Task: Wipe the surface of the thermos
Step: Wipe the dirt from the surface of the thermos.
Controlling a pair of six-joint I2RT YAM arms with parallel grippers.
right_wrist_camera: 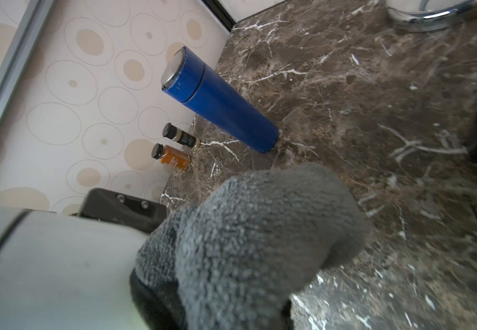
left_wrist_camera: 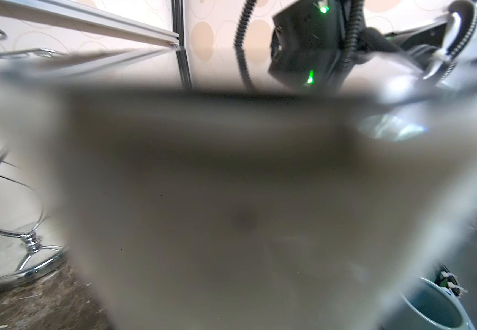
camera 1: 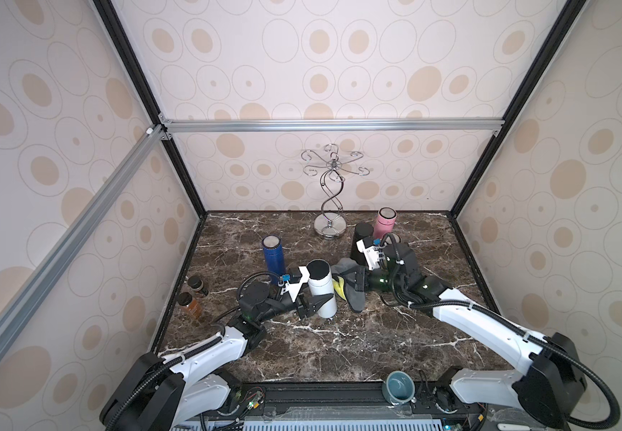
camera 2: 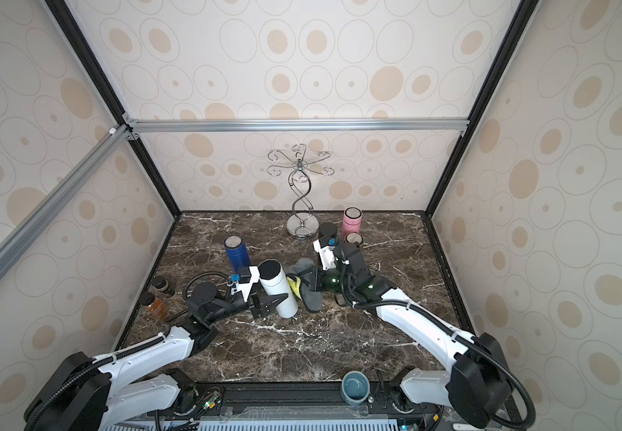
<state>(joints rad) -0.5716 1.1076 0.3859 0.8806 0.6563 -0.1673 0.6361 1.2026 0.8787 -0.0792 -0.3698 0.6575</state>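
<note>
The white thermos with a black lid is held slightly tilted above the middle of the marble table in both top views. My left gripper is shut on its lower body from the left. My right gripper is shut on a grey and yellow cloth, which presses against the thermos's right side. The left wrist view is filled by the blurred thermos. In the right wrist view the grey cloth covers the jaws, beside the white thermos wall.
A blue flask stands behind the left gripper. A pink flask, a black flask and a chrome hook stand stand at the back. Two small bottles are by the left wall. A teal mug sits at the front edge.
</note>
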